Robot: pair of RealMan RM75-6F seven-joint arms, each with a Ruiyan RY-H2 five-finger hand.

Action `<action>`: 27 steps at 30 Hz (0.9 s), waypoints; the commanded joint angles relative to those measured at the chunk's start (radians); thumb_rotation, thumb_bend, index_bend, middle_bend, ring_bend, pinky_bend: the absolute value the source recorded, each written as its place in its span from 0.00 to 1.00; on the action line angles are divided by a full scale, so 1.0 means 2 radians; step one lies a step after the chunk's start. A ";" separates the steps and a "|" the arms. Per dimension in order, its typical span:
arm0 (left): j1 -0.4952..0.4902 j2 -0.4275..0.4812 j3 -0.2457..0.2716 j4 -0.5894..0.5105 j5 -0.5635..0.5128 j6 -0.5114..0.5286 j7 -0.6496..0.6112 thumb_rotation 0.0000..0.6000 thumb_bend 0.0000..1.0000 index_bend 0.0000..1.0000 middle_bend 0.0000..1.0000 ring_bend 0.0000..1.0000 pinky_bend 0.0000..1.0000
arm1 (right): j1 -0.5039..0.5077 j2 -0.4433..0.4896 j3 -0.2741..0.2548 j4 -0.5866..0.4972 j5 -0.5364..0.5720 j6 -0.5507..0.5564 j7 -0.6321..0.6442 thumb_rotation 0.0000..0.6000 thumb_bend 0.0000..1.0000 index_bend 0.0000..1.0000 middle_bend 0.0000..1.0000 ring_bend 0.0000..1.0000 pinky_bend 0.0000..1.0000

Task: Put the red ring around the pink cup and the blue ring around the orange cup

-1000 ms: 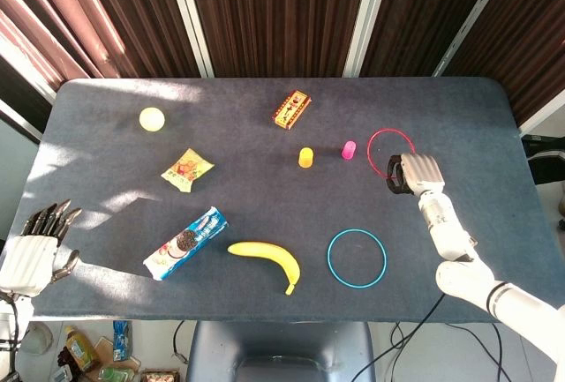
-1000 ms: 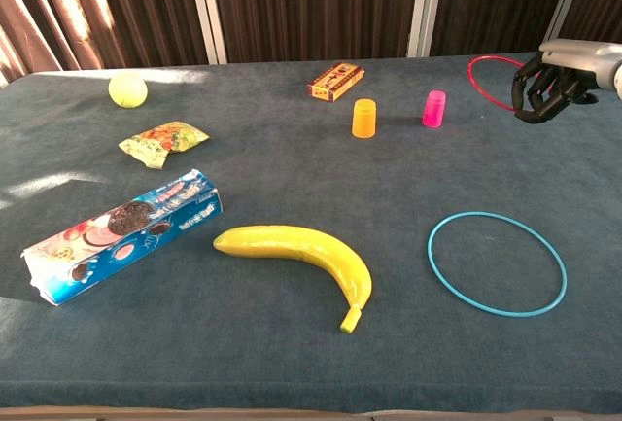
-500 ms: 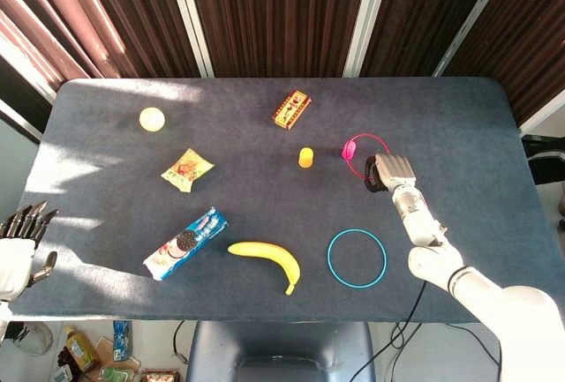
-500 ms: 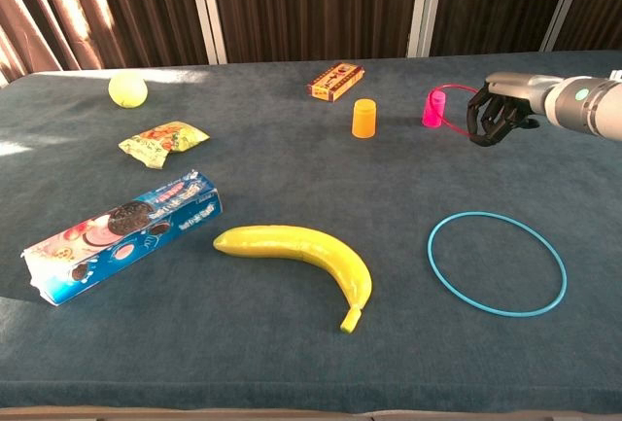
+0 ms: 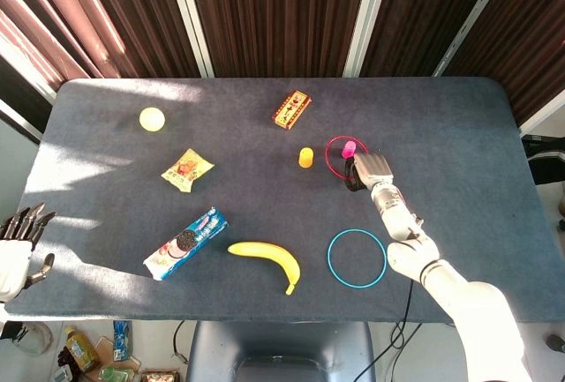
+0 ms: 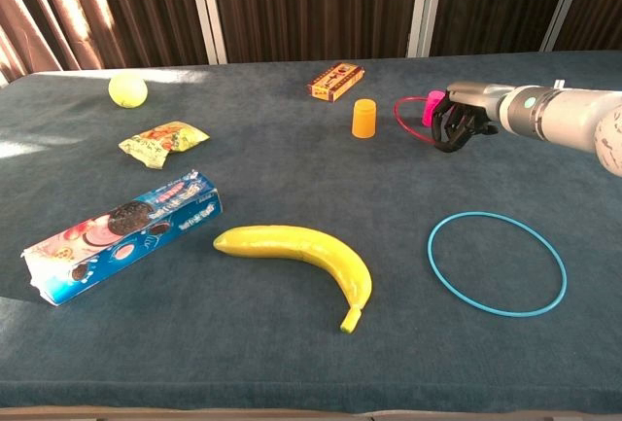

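The red ring (image 5: 327, 154) is held by my right hand (image 5: 371, 170) at its near right side. In the head view the ring circles the pink cup (image 5: 350, 147). In the chest view the red ring (image 6: 397, 110) reaches left of the pink cup (image 6: 432, 106), which my right hand (image 6: 457, 122) partly hides. The ring is on or just above the table. The orange cup (image 5: 305, 157) (image 6: 363, 118) stands upright just left of the ring. The blue ring (image 5: 357, 258) (image 6: 497, 263) lies flat near the front edge. My left hand (image 5: 19, 241) hangs off the table's left front corner, fingers apart and empty.
A banana (image 5: 267, 258) and a blue cookie box (image 5: 185, 243) lie front left. Further back are a snack bag (image 5: 187, 169), a yellow ball (image 5: 152, 119) and a small red-yellow box (image 5: 292, 108). My right forearm (image 5: 397, 219) crosses beside the blue ring.
My right hand has carried the red ring leftward from the right of the pink cup until it circles the cup. My left hand has moved further left.
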 commanded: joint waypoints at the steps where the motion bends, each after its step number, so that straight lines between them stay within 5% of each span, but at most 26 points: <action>1: 0.000 0.000 0.000 0.001 0.002 0.001 -0.002 1.00 0.40 0.14 0.00 0.00 0.14 | 0.002 -0.005 -0.004 0.008 -0.008 0.001 0.004 1.00 0.52 0.81 0.86 0.99 1.00; 9: 0.000 -0.002 0.001 0.002 0.002 -0.002 0.001 1.00 0.40 0.14 0.00 0.00 0.14 | -0.001 -0.002 -0.013 0.008 -0.022 0.007 0.006 1.00 0.33 0.65 0.86 0.99 1.00; 17: 0.000 -0.002 0.002 -0.002 0.005 -0.002 0.008 1.00 0.40 0.14 0.00 0.00 0.14 | -0.018 0.043 -0.015 -0.072 -0.036 0.050 0.008 1.00 0.30 0.57 0.86 0.99 1.00; 21: 0.000 -0.003 0.003 -0.003 0.006 -0.002 0.013 1.00 0.40 0.14 0.00 0.00 0.14 | -0.037 0.085 -0.018 -0.154 -0.042 0.082 -0.003 1.00 0.30 0.57 0.86 0.99 1.00; 27: -0.001 -0.006 0.003 -0.001 0.003 -0.008 0.022 1.00 0.41 0.14 0.00 0.00 0.14 | -0.085 0.196 -0.042 -0.355 -0.063 0.131 -0.039 1.00 0.30 0.62 0.86 0.99 1.00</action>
